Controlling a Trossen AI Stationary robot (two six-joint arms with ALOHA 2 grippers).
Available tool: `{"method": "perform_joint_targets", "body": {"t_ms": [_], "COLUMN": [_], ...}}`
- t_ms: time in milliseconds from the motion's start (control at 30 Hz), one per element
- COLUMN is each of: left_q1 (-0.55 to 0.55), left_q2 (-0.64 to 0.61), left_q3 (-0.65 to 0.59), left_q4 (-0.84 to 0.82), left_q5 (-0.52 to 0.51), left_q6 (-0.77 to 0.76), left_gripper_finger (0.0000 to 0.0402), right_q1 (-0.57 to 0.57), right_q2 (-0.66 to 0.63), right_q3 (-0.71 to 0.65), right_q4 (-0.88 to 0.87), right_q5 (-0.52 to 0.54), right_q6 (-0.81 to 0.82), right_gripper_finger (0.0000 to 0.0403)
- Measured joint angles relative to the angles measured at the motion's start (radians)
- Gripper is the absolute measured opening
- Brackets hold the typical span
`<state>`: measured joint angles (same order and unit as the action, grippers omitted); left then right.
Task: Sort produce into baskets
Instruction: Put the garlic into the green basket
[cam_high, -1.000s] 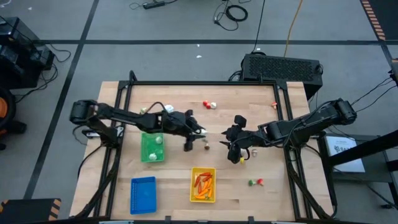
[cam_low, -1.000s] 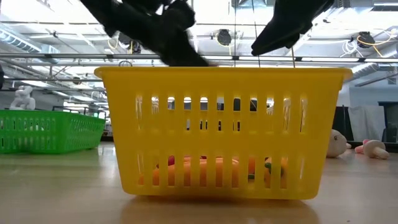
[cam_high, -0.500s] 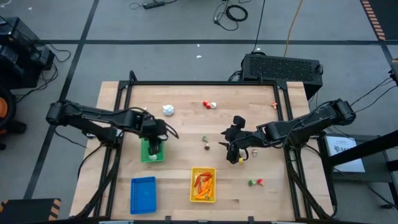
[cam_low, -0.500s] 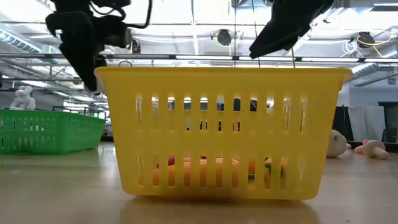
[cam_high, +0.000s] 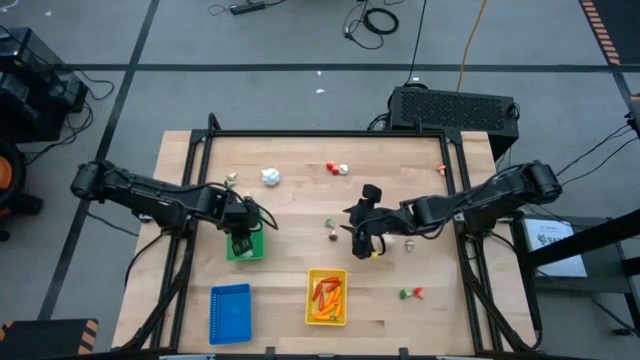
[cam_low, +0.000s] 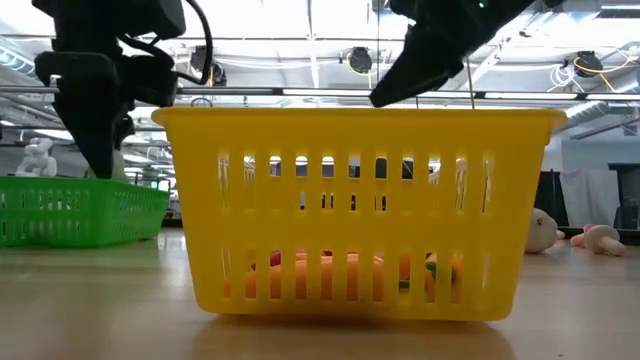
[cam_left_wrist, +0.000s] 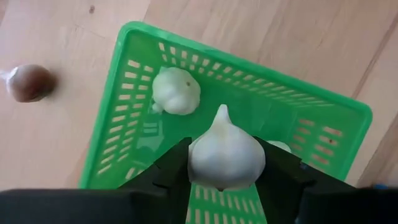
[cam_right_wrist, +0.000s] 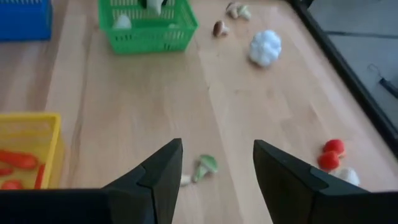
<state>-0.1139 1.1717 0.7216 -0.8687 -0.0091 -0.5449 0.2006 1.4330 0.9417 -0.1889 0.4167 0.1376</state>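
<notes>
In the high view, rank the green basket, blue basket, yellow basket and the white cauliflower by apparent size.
1. Yellow basket and blue basket: they look about alike, so I will not rank them.
2. Green basket: unsure, since the left gripper covers part of it.
3. White cauliflower: clearly smallest.

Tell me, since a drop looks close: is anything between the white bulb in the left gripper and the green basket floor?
Yes, a white bulb in the basket, partly hidden behind the held one. The left gripper holds the white bulb over the green basket; another bulb lies off to one side.
</notes>
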Motion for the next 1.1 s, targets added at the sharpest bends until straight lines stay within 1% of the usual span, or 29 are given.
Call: {"method": "perform_joint_targets", "body": {"t_ms": [67,233,367,533,633,800,900,1100], "left_q1": [0.000,-0.005,-0.008,-0.013,-0.020,-0.024,-0.024,-0.023], "left_q2": [0.000,0.000,0.000,0.000,0.004,0.007,0.006,0.007], "left_q3": [0.000,-0.012,-0.015,-0.015,-0.015,-0.015,-0.013,0.024], "left_q4": [0.000,-0.004,-0.001,-0.001,-0.002,0.003,0.002,-0.001], "left_q5": [-0.013,-0.089,-0.096,-0.098,-0.100,-0.101,-0.101,-0.085], "left_q6": [0.000,0.015,0.027,0.034,0.031,0.029,0.031,0.003], "left_gripper_finger": [0.0157,0.0160,0.0161,0.0165,0.0184,0.0238,0.0262,0.0269], "right_q1": [-0.012,-0.025,-0.025,-0.025,-0.025,-0.014,-0.009,-0.009], "right_q2": [-0.004,-0.008,-0.008,-0.008,-0.007,-0.006,-0.006,-0.006], "right_q3": [0.000,0.000,0.000,0.000,0.000,0.000,0.000,0.000], "right_q4": [0.017,0.000,-0.054,-0.048,-0.048,-0.066,-0.078,-0.075], "right_q5": [0.001,0.000,0.002,0.004,0.003,0.002,0.002,0.000], "right_q6": [-0.004,0.004,0.025,0.033,0.036,0.060,0.060,0.060], "right_gripper_finger": [0.0187,0.0187,0.0187,0.0187,0.0187,0.0187,0.0187,0.0187]}}
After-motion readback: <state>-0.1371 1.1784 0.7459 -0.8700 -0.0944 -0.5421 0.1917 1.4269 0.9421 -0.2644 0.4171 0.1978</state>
